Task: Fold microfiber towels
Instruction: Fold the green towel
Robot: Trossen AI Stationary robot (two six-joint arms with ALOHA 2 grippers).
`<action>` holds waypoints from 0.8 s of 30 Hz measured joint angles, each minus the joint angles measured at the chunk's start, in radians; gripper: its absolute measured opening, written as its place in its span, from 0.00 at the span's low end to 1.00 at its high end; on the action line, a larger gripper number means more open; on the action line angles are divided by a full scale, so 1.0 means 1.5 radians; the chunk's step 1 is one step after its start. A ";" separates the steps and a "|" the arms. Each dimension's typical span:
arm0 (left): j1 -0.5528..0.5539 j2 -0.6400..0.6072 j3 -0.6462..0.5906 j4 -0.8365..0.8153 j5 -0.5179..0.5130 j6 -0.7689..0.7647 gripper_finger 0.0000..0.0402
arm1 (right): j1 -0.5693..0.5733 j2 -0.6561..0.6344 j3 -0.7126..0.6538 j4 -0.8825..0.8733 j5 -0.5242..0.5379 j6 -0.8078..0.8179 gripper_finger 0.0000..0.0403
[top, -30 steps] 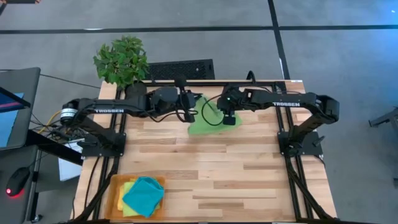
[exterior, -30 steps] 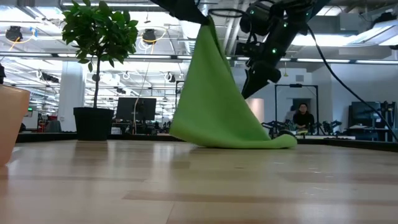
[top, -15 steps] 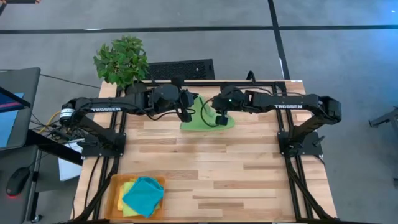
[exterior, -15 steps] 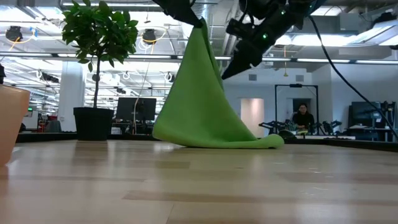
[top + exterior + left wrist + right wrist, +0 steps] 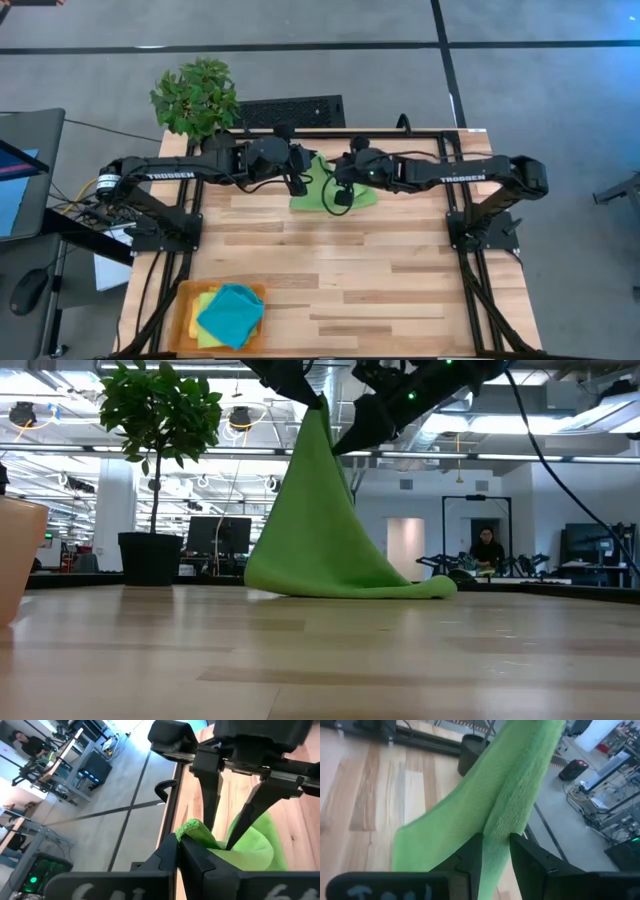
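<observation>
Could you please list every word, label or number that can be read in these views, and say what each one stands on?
"TROSSEN": on the left arm, high view.
"TROSSEN": on the right arm, high view.
Pale markings on each wrist housing in the wrist views: too blurred to read.
Nothing readable on the lime green towel or orange tray.

We take this for a robotics lab in a large open industrial hall. The light wooden plank table (image 5: 330, 260) sits in a black metal frame (image 5: 470, 270) on a grey concrete floor marked with dark lines (image 5: 445, 45). Beyond the table we see exposed ceiling ducts and lamps (image 5: 240, 415), more metal workbenches (image 5: 75, 750), dark monitors (image 5: 215, 532), a potted leafy green plant (image 5: 155, 420) and a seated person (image 5: 487, 547) at another station.
</observation>
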 joint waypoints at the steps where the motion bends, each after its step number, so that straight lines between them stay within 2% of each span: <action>1: 0.000 0.000 0.000 0.000 0.000 0.000 0.00 | 0.001 0.000 -0.001 0.002 0.001 0.007 0.30; 11: -0.001 0.000 0.000 0.001 0.002 -0.001 0.00 | 0.001 -0.001 0.000 0.050 0.018 0.057 0.30; 16: -0.011 0.001 0.000 0.019 0.019 0.004 0.00 | 0.000 0.007 -0.001 0.055 0.072 0.057 0.30; 24: -0.033 0.001 0.000 0.041 0.012 0.031 0.00 | 0.000 0.031 -0.004 0.034 0.095 0.052 0.30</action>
